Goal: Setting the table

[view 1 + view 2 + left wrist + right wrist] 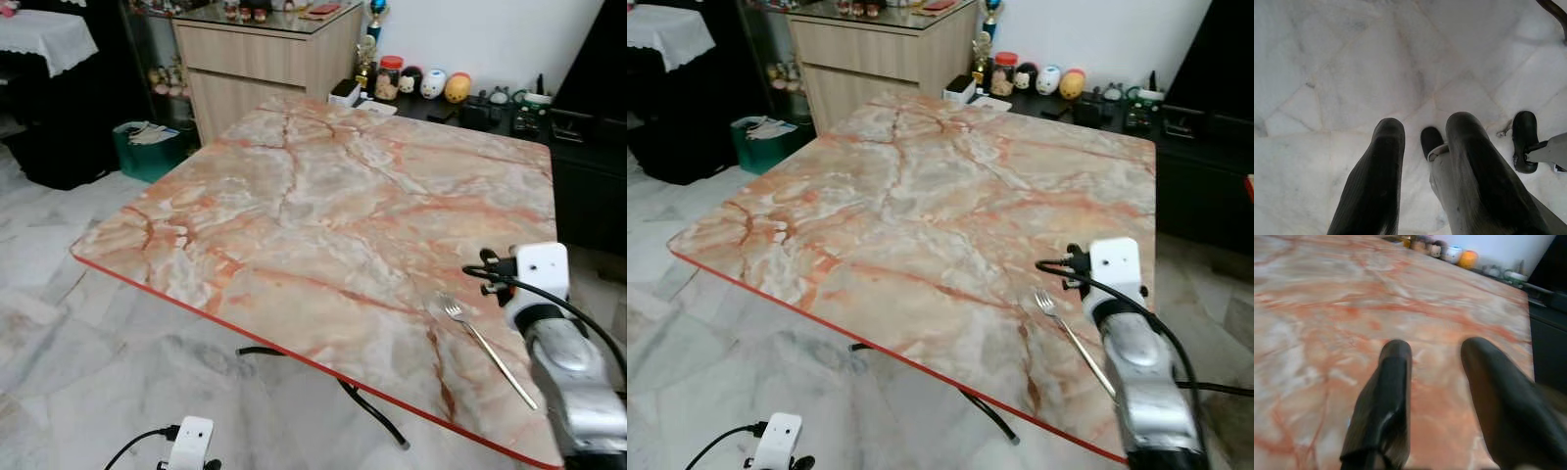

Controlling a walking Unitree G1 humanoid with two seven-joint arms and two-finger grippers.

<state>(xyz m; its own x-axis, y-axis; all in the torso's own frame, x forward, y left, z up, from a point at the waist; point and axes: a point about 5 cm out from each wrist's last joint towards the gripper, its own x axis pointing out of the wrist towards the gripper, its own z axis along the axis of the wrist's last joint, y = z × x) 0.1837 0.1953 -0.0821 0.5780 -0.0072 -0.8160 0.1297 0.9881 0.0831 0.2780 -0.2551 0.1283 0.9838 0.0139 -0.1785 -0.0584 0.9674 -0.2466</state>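
A slim silver metal fork [487, 348] lies flat on the square table [323, 215] with its pink-and-orange marble-patterned top and thin red edge, near the table's front right corner, its tines pointing toward the middle of the table and its handle running back toward the near edge. Just beside the fork, on its right, the right gripper [1432, 355] hangs over the tabletop at the end of the silver arm with its white wrist block; its two long black fingers [1386, 396] stand apart with bare marble showing in the gap, and nothing is held between them. The left gripper [1422, 134] hangs low beside the table over the pale grey marble floor [88, 392], its two black fingers spread and holding nothing, with the robot's dark feet showing beyond them. Under the table a curved black metal leg [377, 416] rests on the floor. Beyond the far edge of the table stands a light wooden sideboard [265, 64] with a glass top, a teal bin [147, 147] with papers on the floor to its left, and to its right a low dark shelf carrying small round figurines [433, 84] and a jar against the white wall
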